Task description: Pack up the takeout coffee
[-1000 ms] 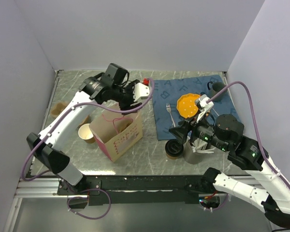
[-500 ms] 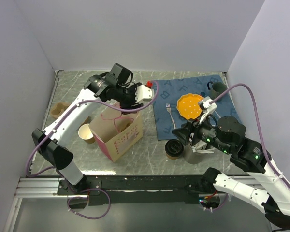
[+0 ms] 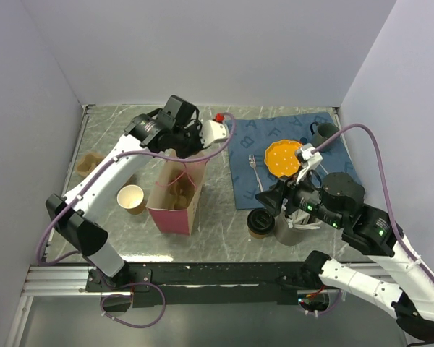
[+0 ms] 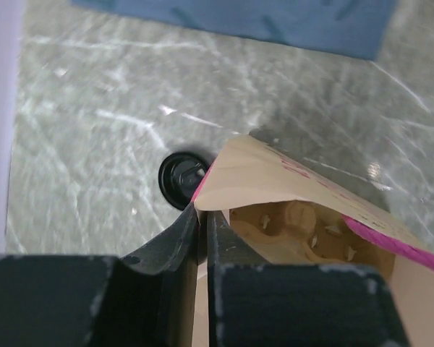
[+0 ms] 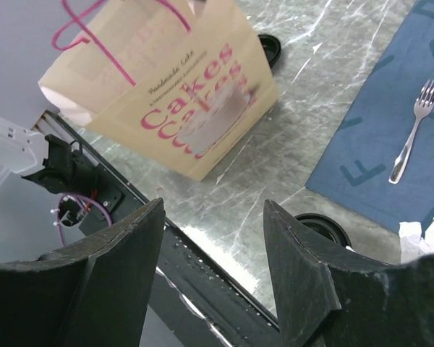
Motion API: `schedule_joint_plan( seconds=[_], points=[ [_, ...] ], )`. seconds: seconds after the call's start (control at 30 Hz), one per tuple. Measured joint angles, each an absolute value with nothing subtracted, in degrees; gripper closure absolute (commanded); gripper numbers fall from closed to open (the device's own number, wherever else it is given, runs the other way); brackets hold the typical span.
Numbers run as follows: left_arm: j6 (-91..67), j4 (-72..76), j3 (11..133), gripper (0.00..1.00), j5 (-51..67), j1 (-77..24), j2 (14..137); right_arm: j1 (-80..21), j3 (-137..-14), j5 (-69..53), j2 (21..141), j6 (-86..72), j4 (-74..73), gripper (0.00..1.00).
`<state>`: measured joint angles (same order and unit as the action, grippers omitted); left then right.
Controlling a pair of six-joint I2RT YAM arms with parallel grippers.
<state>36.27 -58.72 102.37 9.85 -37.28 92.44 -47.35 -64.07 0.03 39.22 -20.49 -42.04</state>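
Observation:
The takeout coffee (image 3: 260,223), a short brown cup with a black lid (image 5: 320,230), stands at the front of the table by the blue mat's corner. My right gripper (image 3: 272,198) hovers open just above and behind it, nothing between its fingers (image 5: 213,210). The paper bag (image 3: 175,199) with pink "Cakes" print (image 5: 181,94) stands upright with its mouth open. My left gripper (image 3: 190,152) is shut on the bag's top rim (image 4: 204,215). A moulded cardboard insert (image 4: 304,228) lies inside the bag.
An open brown cup (image 3: 132,199) stands left of the bag. A loose black lid (image 4: 182,177) lies behind the bag. The blue mat (image 3: 275,144) carries an orange plate (image 3: 282,157), a fork (image 3: 252,168) and a grey mug (image 3: 322,133). A metal pot (image 3: 293,228) sits right of the coffee.
The left gripper has closed on the bag's rim. The bag has swung from a slant to upright. The right arm has barely moved.

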Motion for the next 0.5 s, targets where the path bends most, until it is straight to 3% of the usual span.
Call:
schedule_joint_plan(
  seconds=[0.33,0.5],
  points=[
    [17.4,-56.6,100.0,0.87,-1.4,-37.3,84.3,-47.4,-64.1,0.0,43.4,-23.6,-41.3,0.37],
    [6.9,-57.8,100.0,0.91,-5.6,-37.3,83.0,-47.4,-64.3,-0.3,46.2,-26.8,-40.3,0.37]
  ],
)
